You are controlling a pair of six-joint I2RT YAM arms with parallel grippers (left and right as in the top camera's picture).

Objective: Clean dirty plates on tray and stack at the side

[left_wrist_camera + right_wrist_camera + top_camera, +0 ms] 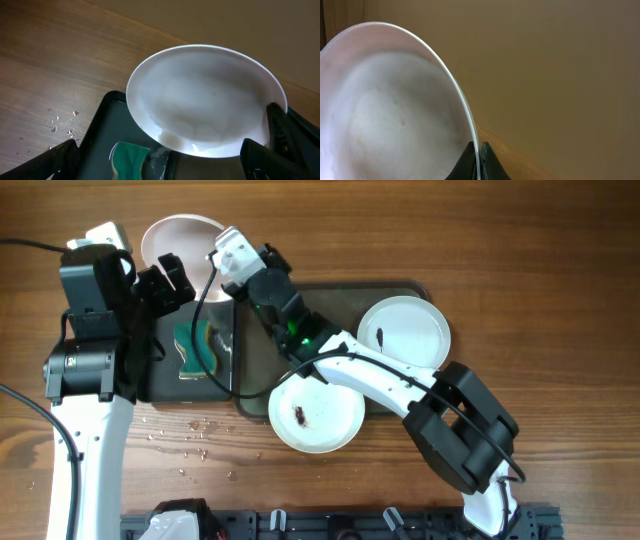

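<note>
While the left fingers point(56, 161) are being held wide apart and empty, a green sponge point(127, 159) is lying below and between them on the black tray point(102, 117). Just ahead of them, the held plate point(205, 100) is being pinched by its rim in the narrowly closed right fingers point(465, 167). No smear is showing on it, so it is being judged cleaned. Right of those fingers, on the grey-green tray point(345, 305), the far smeared plate point(403, 330) and the near smeared plate point(315, 415) are lying unhandled. No stack is being formed on the counter point(520, 240) yet.
</note>
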